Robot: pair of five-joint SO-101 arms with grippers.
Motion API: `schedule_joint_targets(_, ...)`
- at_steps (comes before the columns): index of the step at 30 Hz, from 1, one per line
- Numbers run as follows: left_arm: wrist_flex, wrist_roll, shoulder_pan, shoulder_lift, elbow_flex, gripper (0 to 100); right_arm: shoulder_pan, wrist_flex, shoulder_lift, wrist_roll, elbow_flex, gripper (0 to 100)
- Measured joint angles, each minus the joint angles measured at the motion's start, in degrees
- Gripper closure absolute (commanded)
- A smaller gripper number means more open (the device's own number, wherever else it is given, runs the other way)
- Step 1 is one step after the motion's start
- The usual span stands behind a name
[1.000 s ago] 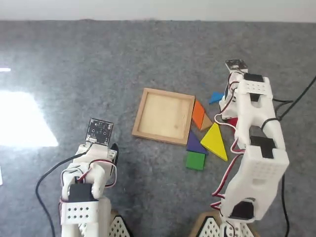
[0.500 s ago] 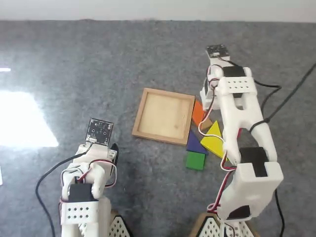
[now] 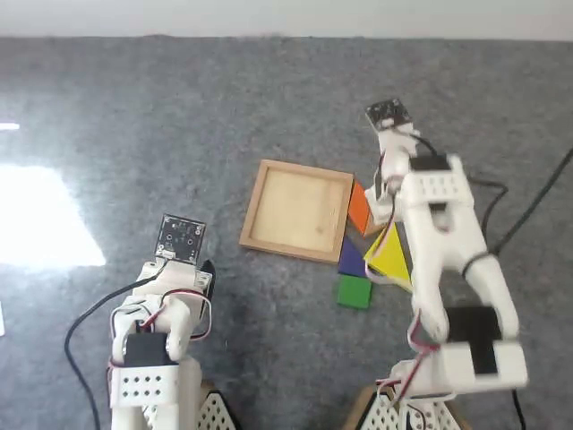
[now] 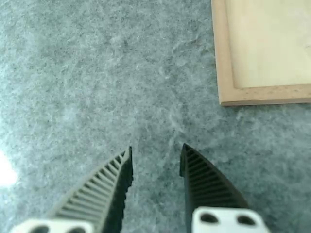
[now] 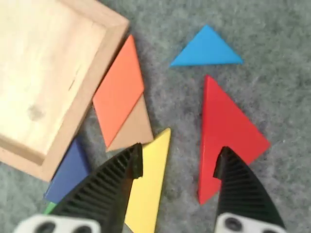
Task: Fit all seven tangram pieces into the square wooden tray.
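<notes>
Over the last second my right arm has swung in from the far right and now hangs above the loose pieces, while my left arm has not moved. From the right wrist camera, the right gripper [image 5: 180,155] has its jaws spread wide and holds nothing. One finger is over the yellow triangle [image 5: 148,184], the other over the red triangle [image 5: 223,131], with grey mat between them. The orange parallelogram [image 5: 119,94] lies against the outer edge of the square wooden tray [image 5: 80,102], and the tan triangle [image 5: 133,128] touches the parallelogram. The blue triangle [image 5: 206,48] sits apart, just beyond the red one. A dark blue triangle [image 5: 70,170] lies by the tray's corner, with the green square [image 3: 354,291] beside it. The left gripper [image 4: 156,150] is parted and holds nothing, over bare mat near a tray corner [image 4: 221,48]. Open mat surrounds the tray's other sides.
</notes>
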Motion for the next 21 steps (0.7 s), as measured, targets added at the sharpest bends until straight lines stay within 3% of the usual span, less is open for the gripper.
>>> schedule_joint_targets(4,0.0,0.0,0.0,0.0,0.0,85,0.2,-13.6,-9.8,-2.3,18.0,75.7)
schedule_joint_targets(7,0.0,0.0,0.0,0.0,0.0,85,0.0,-17.2,-14.9,-4.4,25.8,75.7)
schedule_joint_targets(14,0.0,0.0,0.0,0.0,0.0,85,3.7,-19.4,-17.7,-5.6,27.0,75.7)
schedule_joint_targets(21,0.0,0.0,0.0,0.0,0.0,85,2.5,-18.9,-14.4,-5.5,26.2,75.7)
